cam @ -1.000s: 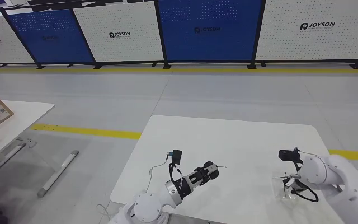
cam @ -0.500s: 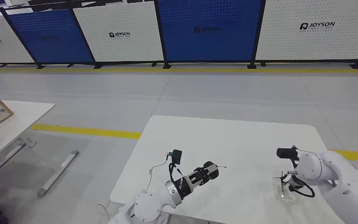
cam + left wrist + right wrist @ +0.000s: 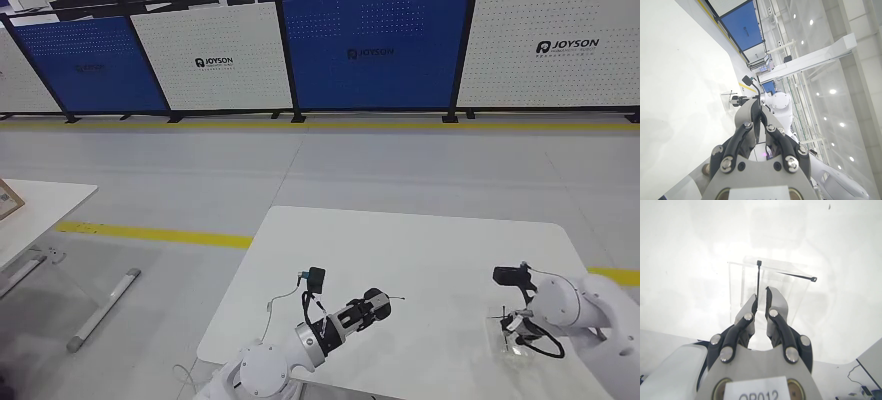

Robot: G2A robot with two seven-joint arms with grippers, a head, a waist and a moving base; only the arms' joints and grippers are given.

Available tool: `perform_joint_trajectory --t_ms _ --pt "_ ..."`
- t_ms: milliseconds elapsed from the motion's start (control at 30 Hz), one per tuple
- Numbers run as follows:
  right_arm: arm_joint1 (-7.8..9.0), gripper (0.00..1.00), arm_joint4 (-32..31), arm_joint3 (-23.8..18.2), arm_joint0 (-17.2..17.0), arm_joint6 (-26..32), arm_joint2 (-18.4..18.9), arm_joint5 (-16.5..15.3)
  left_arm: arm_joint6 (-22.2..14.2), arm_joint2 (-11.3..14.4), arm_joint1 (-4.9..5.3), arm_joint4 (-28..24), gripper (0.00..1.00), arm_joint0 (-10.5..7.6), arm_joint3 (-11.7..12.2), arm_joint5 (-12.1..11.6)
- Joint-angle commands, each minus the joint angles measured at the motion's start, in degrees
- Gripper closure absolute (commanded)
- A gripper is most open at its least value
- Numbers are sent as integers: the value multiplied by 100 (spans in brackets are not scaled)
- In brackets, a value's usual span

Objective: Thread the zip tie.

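Observation:
A black zip tie (image 3: 758, 279) stands upright in a clear plastic box (image 3: 735, 285), its head at the top. My right gripper (image 3: 761, 294) is open around the lower strap, which touches one finger's pad (image 3: 754, 306). A second zip tie (image 3: 798, 276) lies across the box's rim. In the top view this gripper (image 3: 513, 322) hangs over the box (image 3: 508, 343) at the table's right side. My left gripper (image 3: 383, 300) is near the table's front, shut on another thin zip tie (image 3: 397, 297) that sticks out toward the right arm. Its pads (image 3: 757, 117) are pressed together.
The white table (image 3: 420, 250) is bare between the two arms and toward its far edge. A small black camera on a cable (image 3: 316, 276) juts up from the left arm. Beyond the table are an open floor and blue and white panels (image 3: 370, 50).
The right arm has shifted slightly to the left over the clear box. The left arm has stayed still.

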Motion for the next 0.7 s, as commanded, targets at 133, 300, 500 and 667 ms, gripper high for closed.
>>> perform_joint_trajectory --t_ms 133,300,500,667 --pt "62 80 58 -5 -14 0 50 0 0 0 0 0 100 0 0 0" --pt "20 82 246 192 146 0 -118 0 0 0 0 0 100 0 0 0" --pt "-50 82 405 420 403 0 -396 0 0 0 0 0 100 0 0 0" --pt "-105 82 515 612 591 0 -605 0 0 0 0 0 100 0 0 0"
